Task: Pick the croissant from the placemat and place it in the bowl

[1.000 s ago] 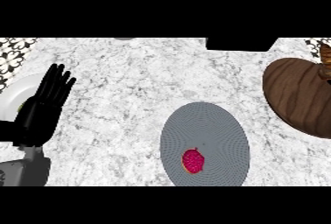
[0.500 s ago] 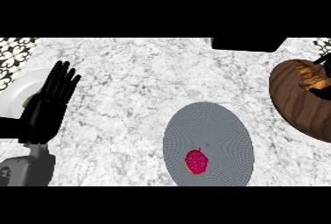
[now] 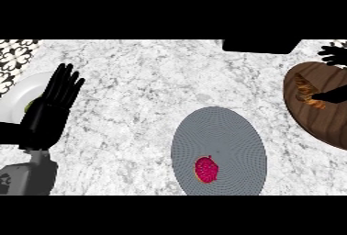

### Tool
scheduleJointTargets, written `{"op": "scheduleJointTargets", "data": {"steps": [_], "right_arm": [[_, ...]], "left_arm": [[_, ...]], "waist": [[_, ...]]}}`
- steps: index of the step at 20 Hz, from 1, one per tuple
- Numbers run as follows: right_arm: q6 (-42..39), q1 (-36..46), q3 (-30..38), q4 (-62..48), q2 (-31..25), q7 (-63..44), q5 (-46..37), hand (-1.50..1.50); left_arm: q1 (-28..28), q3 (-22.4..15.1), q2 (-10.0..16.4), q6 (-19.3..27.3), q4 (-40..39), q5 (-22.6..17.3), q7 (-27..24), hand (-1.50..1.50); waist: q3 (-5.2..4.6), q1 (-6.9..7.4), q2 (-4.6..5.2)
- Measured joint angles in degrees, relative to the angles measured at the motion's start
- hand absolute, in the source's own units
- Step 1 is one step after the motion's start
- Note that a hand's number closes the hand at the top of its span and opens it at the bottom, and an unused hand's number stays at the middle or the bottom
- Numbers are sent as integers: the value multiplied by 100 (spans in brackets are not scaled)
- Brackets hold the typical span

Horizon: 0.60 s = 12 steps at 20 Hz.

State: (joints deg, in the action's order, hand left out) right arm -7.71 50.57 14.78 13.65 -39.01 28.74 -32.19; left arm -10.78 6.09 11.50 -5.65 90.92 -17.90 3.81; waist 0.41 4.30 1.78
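Croissant (image 3: 306,93) is off the placemat (image 3: 230,137); it lies inside the wooden bowl (image 3: 322,124) at the right edge, near the bowl's upper-left wall; right hand (image 3: 335,54) is over the bowl, mostly cut off by the frame, one dark part of it touching the croissant; clamped on it or not, can't tell. Left hand (image 3: 49,112) rests at the left, fingers straight, slightly apart, pointing up, holding nothing; it overlaps a white plate (image 3: 15,98). Grey oval placemat sits centre-bottom; small red fruit (image 3: 207,169) on its lower part; counter (image 3: 136,92) is marble-patterned.
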Motion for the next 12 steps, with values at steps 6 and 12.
{"op": "scheduleJointTargets", "data": {"steps": [6, 12], "right_arm": [[-489, 218, 1030, -323, -269, 193, 1009, -150], [-713, 8, 1584, -572, -855, 244, 1489, -150]], "left_arm": [[18, 54, 6, 5, -43, -11, -29, 0], [24, 47, 2, 6, 8, -1, -24, 0]], "waist": [[-2, -71, -11], [5, -72, 10]]}}
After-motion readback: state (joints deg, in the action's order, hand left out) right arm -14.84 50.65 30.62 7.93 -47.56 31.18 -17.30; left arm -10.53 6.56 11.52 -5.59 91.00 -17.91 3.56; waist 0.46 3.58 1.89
